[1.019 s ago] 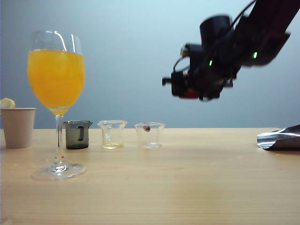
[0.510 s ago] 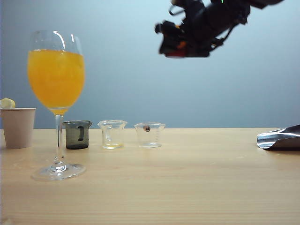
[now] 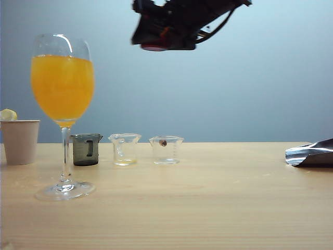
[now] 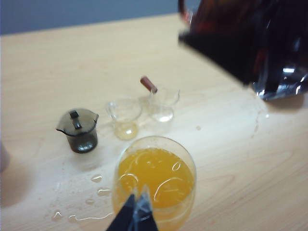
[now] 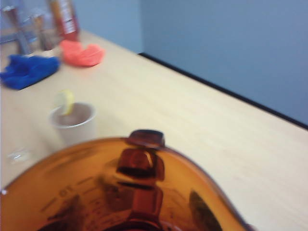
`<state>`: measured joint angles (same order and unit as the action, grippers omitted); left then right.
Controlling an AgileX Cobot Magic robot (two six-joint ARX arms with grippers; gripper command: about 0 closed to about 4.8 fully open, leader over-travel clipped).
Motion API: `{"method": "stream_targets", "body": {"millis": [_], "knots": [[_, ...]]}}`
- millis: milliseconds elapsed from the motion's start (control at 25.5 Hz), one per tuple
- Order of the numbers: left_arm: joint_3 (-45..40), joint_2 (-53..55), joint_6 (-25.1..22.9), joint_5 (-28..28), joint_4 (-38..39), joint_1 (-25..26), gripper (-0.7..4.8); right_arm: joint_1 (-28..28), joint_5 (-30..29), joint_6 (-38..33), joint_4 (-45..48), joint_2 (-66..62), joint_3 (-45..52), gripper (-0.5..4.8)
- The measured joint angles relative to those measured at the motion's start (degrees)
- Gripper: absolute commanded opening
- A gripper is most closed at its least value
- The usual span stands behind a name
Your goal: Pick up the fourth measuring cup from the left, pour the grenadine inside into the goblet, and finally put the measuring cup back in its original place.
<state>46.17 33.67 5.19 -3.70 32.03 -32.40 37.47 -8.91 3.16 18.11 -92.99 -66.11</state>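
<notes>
Your right gripper [image 3: 156,39], high above the table [image 3: 208,198], holds the amber measuring cup [image 5: 120,187]; your left gripper [image 4: 136,211], fingertips nearly together and empty, hovers over the juice-filled goblet [image 4: 156,178]

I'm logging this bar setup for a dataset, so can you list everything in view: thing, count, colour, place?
goblet: 1, clear, orange drink inside, front left of table.
paper cup: 1, beige, lemon slice on its rim, far left.
grey cup: 1, smoky grey, behind goblet.
clear cups: 2, colourless, right of grey cup.
amber measuring cup: 1, orange-brown, carried high.
foil bag: 1, silver, right edge.
blue cloth: 1, far end.
red cloth: 1, beside it.
table: 1, light wood.
left gripper: above goblet.
right gripper: high above the table, gripping the amber cup.
</notes>
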Motion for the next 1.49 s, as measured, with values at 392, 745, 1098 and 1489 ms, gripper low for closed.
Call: {"method": "stream_targets", "body": {"millis": [392,745,1098,1489], "knots": [[2.3,-2.9,-0.2,2.0,13.2,0.0,-0.06,7.1,-0.1,9.2,-3.3,0.0,-1.5,2.59],[2.5,-2.9,2.0,2.7,13.4,0.0,-0.06,8.0,1.4,17.0,-8.4,0.0,-5.7,2.59],[2.5,-1.6,2.2,3.7,15.8,0.0,-0.06,9.2,3.1,24.8,-9.2,0.0,-5.7,2.59],[2.5,-1.4,2.2,3.7,15.8,0.0,-0.06,11.9,7.3,36.7,-9.2,0.0,-5.7,2.59]]}}
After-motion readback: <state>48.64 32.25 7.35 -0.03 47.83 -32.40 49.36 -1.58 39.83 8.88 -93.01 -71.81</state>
